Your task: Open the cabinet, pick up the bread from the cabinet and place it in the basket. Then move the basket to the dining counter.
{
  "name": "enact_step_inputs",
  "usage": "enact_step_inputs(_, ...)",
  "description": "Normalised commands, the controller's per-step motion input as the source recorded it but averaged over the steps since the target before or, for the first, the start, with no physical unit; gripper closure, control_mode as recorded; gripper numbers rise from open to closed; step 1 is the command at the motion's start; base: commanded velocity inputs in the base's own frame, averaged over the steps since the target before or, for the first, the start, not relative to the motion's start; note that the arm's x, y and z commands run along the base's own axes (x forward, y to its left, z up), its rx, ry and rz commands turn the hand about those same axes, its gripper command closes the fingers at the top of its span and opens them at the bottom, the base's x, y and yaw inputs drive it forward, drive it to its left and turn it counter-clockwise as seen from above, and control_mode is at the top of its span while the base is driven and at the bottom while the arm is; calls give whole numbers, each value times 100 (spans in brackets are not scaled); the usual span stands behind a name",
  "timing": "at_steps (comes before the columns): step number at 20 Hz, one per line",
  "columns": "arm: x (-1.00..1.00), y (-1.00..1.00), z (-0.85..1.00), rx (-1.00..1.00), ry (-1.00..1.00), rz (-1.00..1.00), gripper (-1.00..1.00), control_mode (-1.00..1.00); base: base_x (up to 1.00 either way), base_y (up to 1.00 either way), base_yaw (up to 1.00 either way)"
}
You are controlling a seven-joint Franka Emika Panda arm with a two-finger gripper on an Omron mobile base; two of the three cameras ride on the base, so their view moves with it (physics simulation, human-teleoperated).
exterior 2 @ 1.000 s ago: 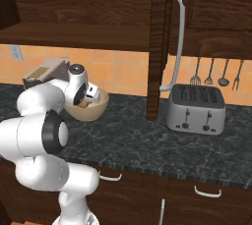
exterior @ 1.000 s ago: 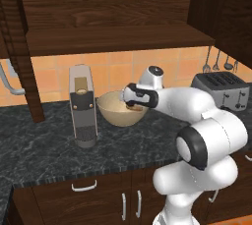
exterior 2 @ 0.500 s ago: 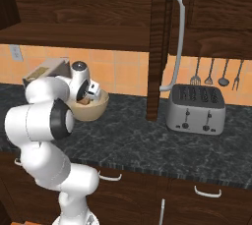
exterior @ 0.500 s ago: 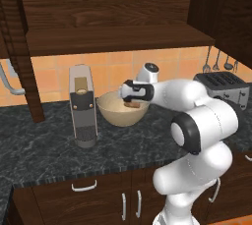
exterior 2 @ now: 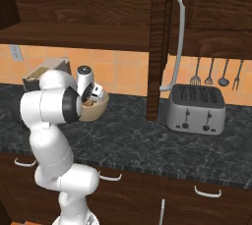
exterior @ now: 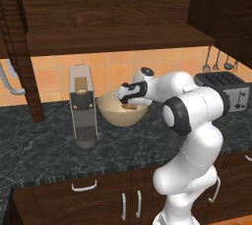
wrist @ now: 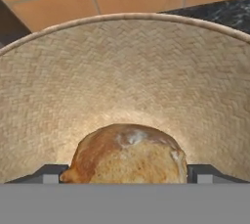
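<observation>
Bread [wrist: 128,154] between tool [wrist: 128,173] tips, inside basket [wrist: 122,71]

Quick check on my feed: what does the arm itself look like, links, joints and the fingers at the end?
The arm is made of glossy white rounded links with dark grey to black round caps and bands at the joints. The hand is white with a dark section toward the gripper, and the fingers are small, dark grey and blocky. I see no loose cables or markings.
</observation>
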Motion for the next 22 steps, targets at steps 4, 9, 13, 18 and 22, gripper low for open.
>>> enact_step_inputs(4,21,0,-16,0,0,0,-100,-100,0,0,0)
enact_step_inputs(9,-5,0,1,0,-7,0,-100,-100,0,0,0)
enact_step_inputs(13,-20,0,32,0,-9,-6,-100,-100,0,0,0)
enact_step_inputs(18,-61,-6,42,0,-13,-16,-100,-100,0,0,0)
enact_step_inputs(22,-76,-13,55,0,-11,-27,-100,-100,0,0,0)
